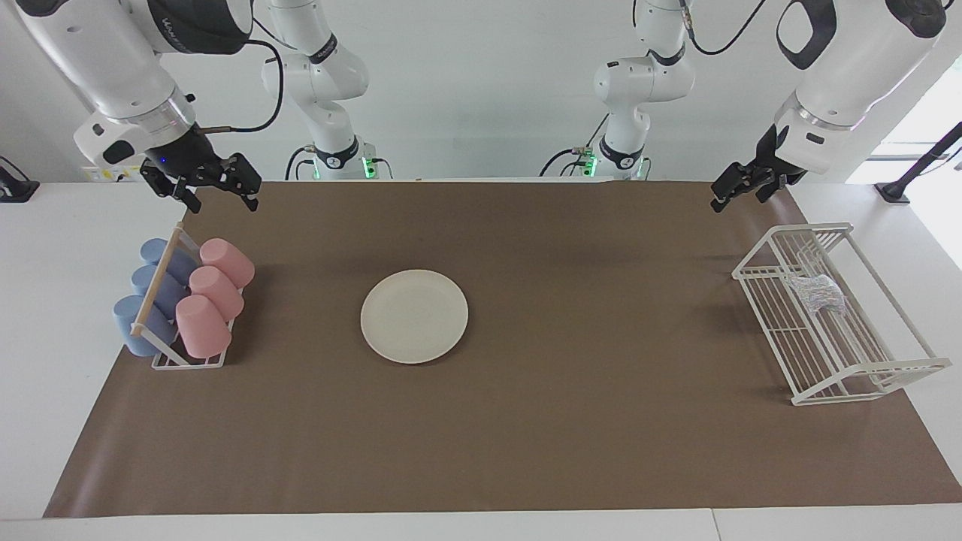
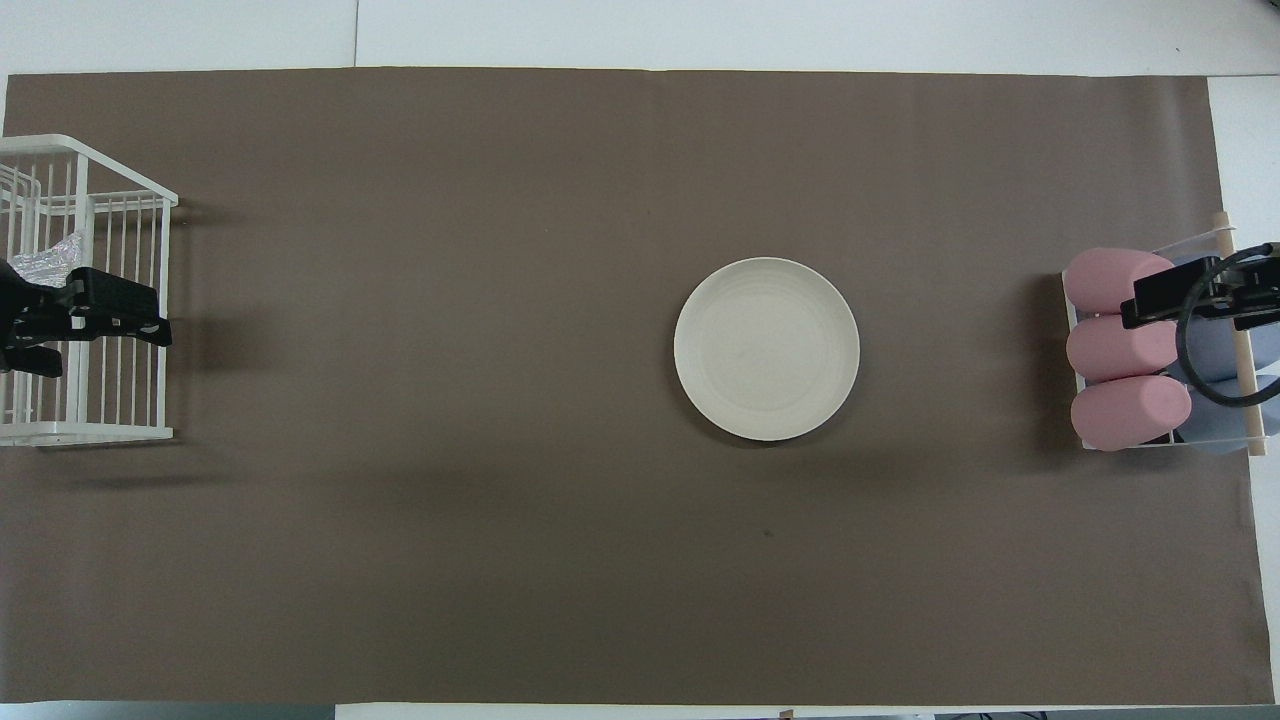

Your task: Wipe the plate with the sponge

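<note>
The round cream-white plate (image 1: pixel 414 316) (image 2: pixel 766 348) lies flat near the middle of the brown mat. The silvery mesh sponge (image 1: pixel 817 294) (image 2: pixel 45 263) rests inside a white wire rack (image 1: pixel 765 276) (image 2: pixel 165 240) at the left arm's end of the table. Raised in the air over that rack, my left gripper (image 1: pixel 738 198) (image 2: pixel 100 340) is open and empty, well clear of the sponge. At the right arm's end my right gripper (image 1: pixel 220 200) hangs open and empty over the cup holder, and that arm waits.
A white holder (image 1: pixel 188 361) with three pink cups (image 1: pixel 216 289) and three blue cups (image 1: pixel 146 300) lying on their sides stands at the right arm's end. The brown mat (image 1: pixel 526 436) covers most of the white table.
</note>
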Tool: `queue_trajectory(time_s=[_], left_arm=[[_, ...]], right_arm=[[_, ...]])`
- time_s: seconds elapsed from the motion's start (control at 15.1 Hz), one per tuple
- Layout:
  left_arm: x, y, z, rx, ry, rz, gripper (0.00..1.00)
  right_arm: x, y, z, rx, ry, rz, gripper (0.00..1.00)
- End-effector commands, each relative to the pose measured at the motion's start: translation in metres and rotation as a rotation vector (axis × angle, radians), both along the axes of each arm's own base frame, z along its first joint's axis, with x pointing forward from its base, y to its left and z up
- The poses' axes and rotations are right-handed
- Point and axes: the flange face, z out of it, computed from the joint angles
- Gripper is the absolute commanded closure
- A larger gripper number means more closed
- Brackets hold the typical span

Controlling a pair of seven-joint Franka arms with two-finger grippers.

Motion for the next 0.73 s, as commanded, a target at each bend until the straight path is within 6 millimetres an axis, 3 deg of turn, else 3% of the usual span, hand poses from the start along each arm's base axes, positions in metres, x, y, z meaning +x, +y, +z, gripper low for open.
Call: queue_trajectory(time_s=[0.0,0.66], left_arm=[[0.0041,-0.0020,0.0036,0.029,0.024,-0.014,0.00],[0.0039,-0.0020,0.0061,0.035,0.000,-0.020,0.00]], right_arm=[[-0.0043,-0.0006,0.0046,0.015,-0.010,0.018,0.00],[-0.0042,-0.0017,0.0047,0.014,-0.011,0.012,0.00]])
